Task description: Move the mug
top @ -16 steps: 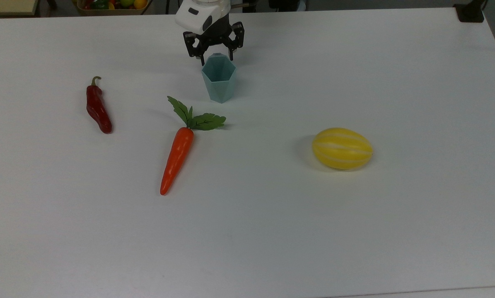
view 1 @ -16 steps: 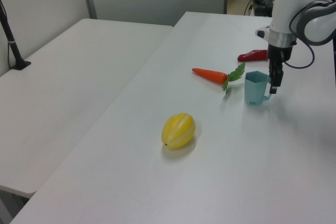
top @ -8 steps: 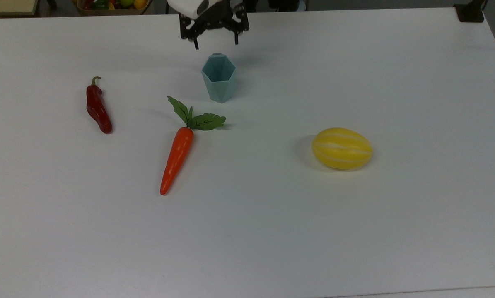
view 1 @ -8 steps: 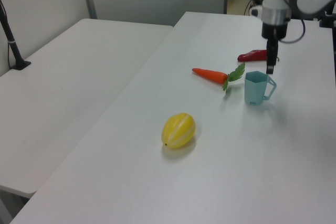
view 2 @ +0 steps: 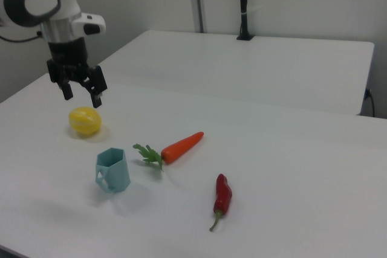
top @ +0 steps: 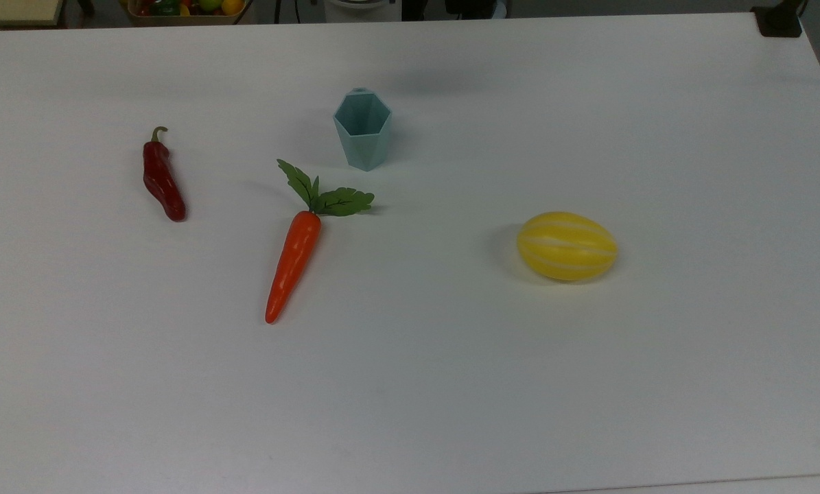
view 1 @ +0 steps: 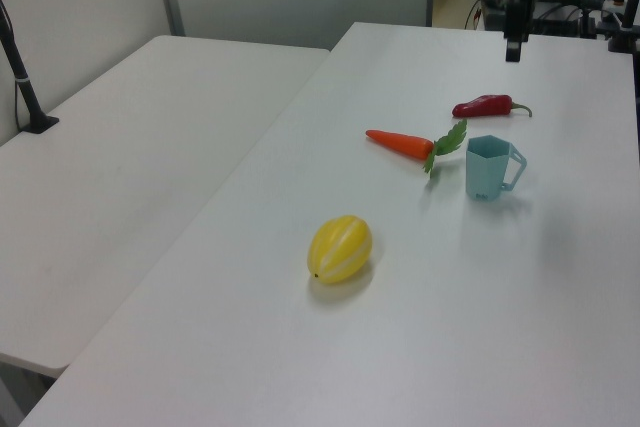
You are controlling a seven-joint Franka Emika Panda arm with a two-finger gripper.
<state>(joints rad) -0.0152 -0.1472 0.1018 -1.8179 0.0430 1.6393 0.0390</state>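
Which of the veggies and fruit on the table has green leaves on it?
The orange carrot: leaves fan out from its top, near the mug. The red chili pepper has just a thin stem, and the yellow melon has none.

The pale teal faceted mug [top: 362,130] stands upright and empty in the upper middle of the top view, handle tab facing the far edge.

Mug [top: 362,130] unobstructed above; carrot [top: 293,261] leaves near (1 side).
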